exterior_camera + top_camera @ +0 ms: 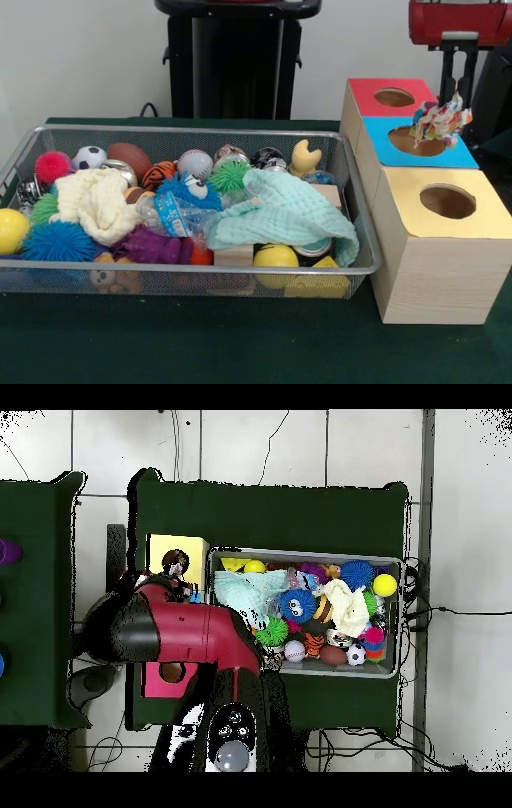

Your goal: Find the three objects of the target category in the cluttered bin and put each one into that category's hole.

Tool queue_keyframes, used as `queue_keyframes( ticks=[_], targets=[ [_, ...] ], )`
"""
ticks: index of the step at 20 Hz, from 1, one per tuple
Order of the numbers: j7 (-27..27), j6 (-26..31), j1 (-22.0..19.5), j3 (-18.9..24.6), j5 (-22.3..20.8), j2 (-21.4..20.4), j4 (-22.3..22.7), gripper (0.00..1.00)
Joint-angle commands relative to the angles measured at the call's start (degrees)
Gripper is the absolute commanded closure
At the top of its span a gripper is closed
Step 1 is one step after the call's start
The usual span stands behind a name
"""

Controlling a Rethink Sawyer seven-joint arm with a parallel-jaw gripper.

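Multicoloured, a frilly toy hangs clenched in my fingers — over the yellow box, at the edge of its hole. Below and off to one side sits the wire bin — balls and cloths heaped inside.

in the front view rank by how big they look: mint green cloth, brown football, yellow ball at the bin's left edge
1. mint green cloth
2. brown football, partly hidden
3. yellow ball, cut off by the frame; nearly alike, so 2 and 3 are unsure

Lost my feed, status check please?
Gripper shut on colourful rag toy, hanging above yellow box, at its hole's edge. Nothing blocking the hole.
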Motion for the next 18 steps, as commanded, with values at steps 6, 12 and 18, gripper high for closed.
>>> queue_keyframes(
  ticks=[6,12,18],
  targets=[
    [13.76,-4.67,1.58,-0.69,3.53,7.21,-5.08,1.0],
    [13.89,-1.87,2.99,-2.02,5.39,10.17,-9.74,1.0],
    [14.16,-1.44,4.47,-3.39,6.8,11.55,-11.45,1.0]
  ],
)
